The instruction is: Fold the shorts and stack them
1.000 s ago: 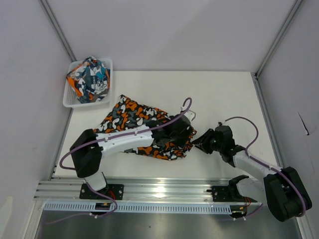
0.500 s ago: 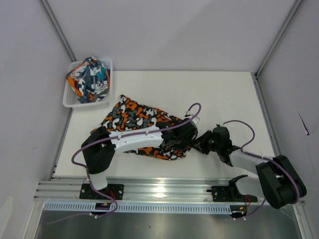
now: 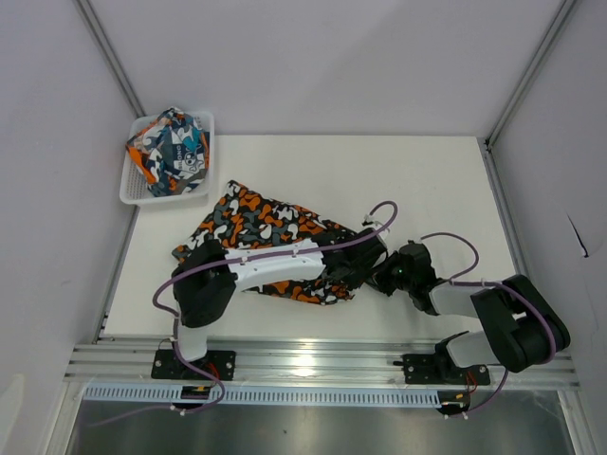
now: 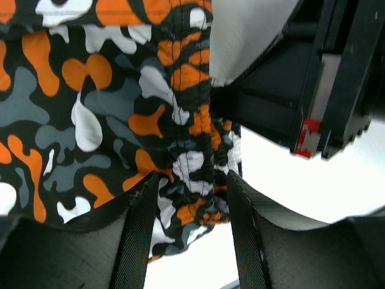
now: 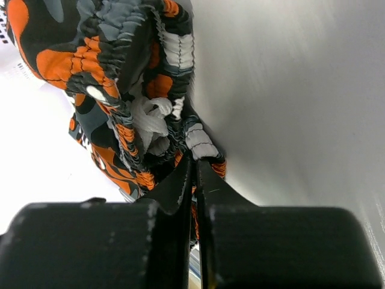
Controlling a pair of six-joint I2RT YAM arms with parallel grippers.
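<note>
Now your right gripper (image 5: 194,176) is clenched on the waistband (image 5: 120,102) of the camouflage shorts (image 3: 254,220). Your left gripper (image 4: 191,195) straddles it, unclosed. The shorts stretch toward upper left.

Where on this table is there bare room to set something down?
Bare table fills the far right, between the camouflage shorts and the right edge, and a strip right of the basket. Crowded: front middle, where left arm and right arm meet on the shorts.
</note>
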